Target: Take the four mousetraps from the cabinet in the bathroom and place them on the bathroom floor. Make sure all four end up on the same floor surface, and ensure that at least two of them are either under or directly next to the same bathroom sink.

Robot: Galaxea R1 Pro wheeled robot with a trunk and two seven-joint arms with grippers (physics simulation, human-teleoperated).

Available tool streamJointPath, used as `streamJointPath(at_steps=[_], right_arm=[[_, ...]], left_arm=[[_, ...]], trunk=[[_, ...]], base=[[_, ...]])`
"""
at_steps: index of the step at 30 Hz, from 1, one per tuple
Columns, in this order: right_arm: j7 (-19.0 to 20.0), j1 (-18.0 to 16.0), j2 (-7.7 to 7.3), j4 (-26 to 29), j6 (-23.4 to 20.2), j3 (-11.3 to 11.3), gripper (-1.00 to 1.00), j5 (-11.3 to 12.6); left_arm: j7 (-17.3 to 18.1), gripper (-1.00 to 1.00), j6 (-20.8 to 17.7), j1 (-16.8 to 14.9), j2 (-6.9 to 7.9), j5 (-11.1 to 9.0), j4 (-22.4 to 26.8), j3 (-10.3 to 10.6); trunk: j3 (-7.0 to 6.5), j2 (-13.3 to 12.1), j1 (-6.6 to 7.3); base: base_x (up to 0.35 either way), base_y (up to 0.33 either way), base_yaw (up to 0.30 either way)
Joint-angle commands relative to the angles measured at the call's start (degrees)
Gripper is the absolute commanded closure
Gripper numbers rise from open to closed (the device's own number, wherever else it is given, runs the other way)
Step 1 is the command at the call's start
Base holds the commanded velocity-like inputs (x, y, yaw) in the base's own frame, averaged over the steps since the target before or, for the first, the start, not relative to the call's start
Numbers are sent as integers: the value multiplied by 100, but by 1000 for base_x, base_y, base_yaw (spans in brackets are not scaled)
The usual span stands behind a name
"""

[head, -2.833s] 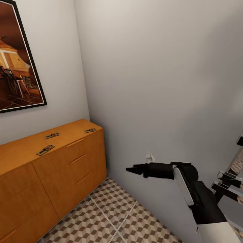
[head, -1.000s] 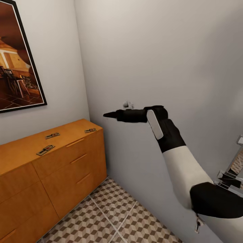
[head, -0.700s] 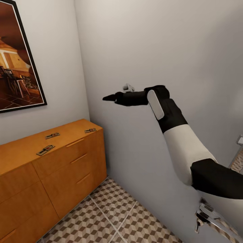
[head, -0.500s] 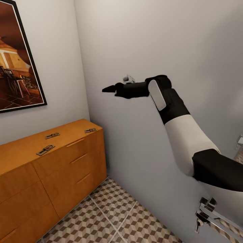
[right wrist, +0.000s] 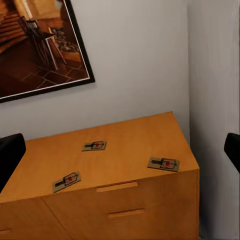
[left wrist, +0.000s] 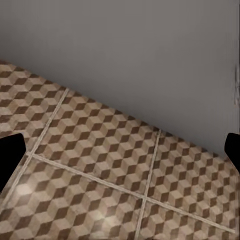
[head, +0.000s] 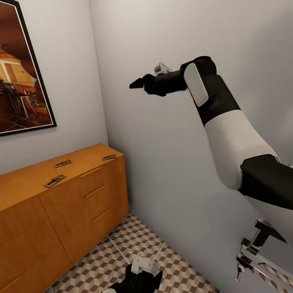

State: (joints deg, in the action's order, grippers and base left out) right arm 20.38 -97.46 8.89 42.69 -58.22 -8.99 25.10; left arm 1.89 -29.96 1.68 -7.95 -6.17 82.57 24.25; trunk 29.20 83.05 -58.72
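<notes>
Mousetraps, three of them in our sight, lie flat on top of the cabinet (head: 81, 191), well apart from one another: one (head: 55, 180) nearest us at about eight o'clock in the head view, one (head: 63, 163) just behind it toward the wall, one (head: 108, 157) by the cabinet's corner end near the side wall. Through our right wrist camera we look down on the same three (right wrist: 66, 181) (right wrist: 94, 145) (right wrist: 163, 163), with the framed picture (right wrist: 40, 45) hanging on the wall above them. Our right gripper (head: 140, 83) is up high at twelve o'clock, pointing toward that picture wall, jaws spread wide and holding nothing. Our left gripper (head: 140, 276) sits low at six o'clock over the bathroom floor (head: 134, 248); its jaws are wide too, empty, with patterned tile and the base of the grey wall (left wrist: 120, 55) between the tips.
</notes>
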Motion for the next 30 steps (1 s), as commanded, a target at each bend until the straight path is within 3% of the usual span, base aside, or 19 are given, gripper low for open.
streamJointPath(at_steps=[1, 9, 14, 17, 21, 22, 26, 30], right_arm=[[-40, -54, 0, -5, -10, 0, -100, -68], [-1122, -427, -1, -30, -2, -5, -100, -77], [-1572, -501, 4, -20, 7, -16, -100, -70], [-1695, -519, 6, -23, 10, -31, -100, -71], [-1779, -530, 5, -36, 11, -76, -100, -86], [-1803, -532, -2, -46, 12, -125, -100, -92], [-1828, -535, -19, -60, 15, -246, -100, -106], [-1841, -543, -27, -55, 19, -340, -100, -125]], left_arm=[[-5, -100, -123, -83, -12, -85, 40, 33], [-12, -100, -925, -761, -63, -456, 160, 222], [-11, -100, -1201, -1083, -66, -968, 234, 243], [0, -100, -1313, -1299, -60, -1414, 264, 245], [8, -100, -1555, -1668, -35, -2151, 282, 242], [10, -100, -1784, -1873, -20, -2555, 287, 241], [10, -100, -2366, -2277, 1, -3326, 292, 228], [7, -100, -2659, -2632, 42, -3974, 294, 210]], trunk=[[6, 3, 0], [6, 3, 0], [6, 3, 0], [6, 3, 0], [6, 3, 0], [6, 3, 0], [6, 3, 0], [6, 3, 0]], base=[[0, 0, 0], [0, 0, 0], [0, 0, 0], [0, 0, 0], [0, 0, 0], [0, 0, 0], [0, 0, 0], [0, 0, 0]])
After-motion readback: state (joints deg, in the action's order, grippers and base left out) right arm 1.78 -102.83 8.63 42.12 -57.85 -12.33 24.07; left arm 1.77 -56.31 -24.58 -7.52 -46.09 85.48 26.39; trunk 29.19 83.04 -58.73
